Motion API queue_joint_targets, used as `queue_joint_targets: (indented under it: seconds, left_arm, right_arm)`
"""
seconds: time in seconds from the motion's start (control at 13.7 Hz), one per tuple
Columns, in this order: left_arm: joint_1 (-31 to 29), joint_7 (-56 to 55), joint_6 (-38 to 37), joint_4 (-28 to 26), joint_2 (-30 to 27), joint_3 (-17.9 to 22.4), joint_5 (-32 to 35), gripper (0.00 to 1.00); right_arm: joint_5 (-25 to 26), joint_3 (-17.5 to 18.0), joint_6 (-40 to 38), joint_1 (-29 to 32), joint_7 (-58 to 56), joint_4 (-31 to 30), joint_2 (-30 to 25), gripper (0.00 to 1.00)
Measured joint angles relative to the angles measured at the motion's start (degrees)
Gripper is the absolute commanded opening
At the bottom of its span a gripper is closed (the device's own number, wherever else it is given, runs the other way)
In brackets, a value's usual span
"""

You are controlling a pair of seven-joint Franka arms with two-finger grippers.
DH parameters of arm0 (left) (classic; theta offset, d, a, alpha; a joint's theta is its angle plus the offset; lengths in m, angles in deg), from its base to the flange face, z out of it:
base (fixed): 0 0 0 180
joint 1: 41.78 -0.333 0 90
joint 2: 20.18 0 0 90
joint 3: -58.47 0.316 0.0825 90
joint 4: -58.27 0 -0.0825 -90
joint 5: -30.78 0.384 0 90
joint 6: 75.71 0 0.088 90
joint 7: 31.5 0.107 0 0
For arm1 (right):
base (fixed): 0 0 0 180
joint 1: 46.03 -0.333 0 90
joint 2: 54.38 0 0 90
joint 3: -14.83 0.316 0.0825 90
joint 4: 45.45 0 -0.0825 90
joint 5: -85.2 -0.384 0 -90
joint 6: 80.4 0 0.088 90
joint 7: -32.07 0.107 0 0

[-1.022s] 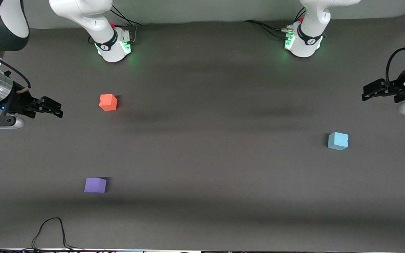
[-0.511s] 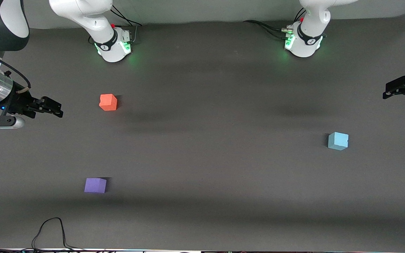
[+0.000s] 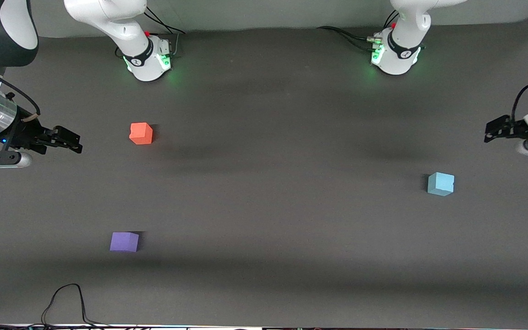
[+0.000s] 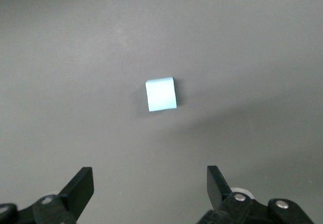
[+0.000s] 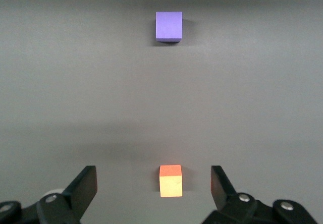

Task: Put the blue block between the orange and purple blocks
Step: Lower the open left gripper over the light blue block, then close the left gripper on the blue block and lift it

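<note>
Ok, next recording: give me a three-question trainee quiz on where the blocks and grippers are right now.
1. True or false: the blue block lies between the orange block and the purple block.
2. Which is nearer to the front camera: A) orange block, B) purple block?
3. Fill in: the fingers of the left gripper are ____, with the blue block on the table untouched.

Key: 1 false, it sits toward the left arm's end. 2 B. 3 open; the right gripper is open too, waiting.
</note>
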Motion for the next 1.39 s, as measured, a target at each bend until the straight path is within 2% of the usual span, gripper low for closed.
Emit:
queue_joint_targets:
  seconds: [0.22, 0.73, 1.1, 1.39]
  left_arm:
    - [0.08, 0.14, 11.12, -7.48, 1.89, -0.07, 0.04, 1.00]
    - [0.83, 0.22, 33.55, -18.61, 8.77, -0.26, 0.18, 1.00]
    - [0.83, 0.24, 39.87, -20.16, 12.43, -0.25, 0.31, 1.00]
    - [0.81, 0.24, 46.49, -20.07, 17.96, -0.21, 0.34, 1.00]
  right_arm:
    - [0.00, 0.00, -0.02, 0.00, 0.00, -0.04, 0.01, 1.00]
    - [0.00, 0.00, -0.03, 0.02, 0.00, -0.09, 0.02, 1.00]
    - [0.00, 0.00, -0.03, 0.04, 0.03, -0.10, 0.02, 1.00]
    - [0.00, 0.00, -0.03, 0.04, 0.06, -0.10, 0.02, 1.00]
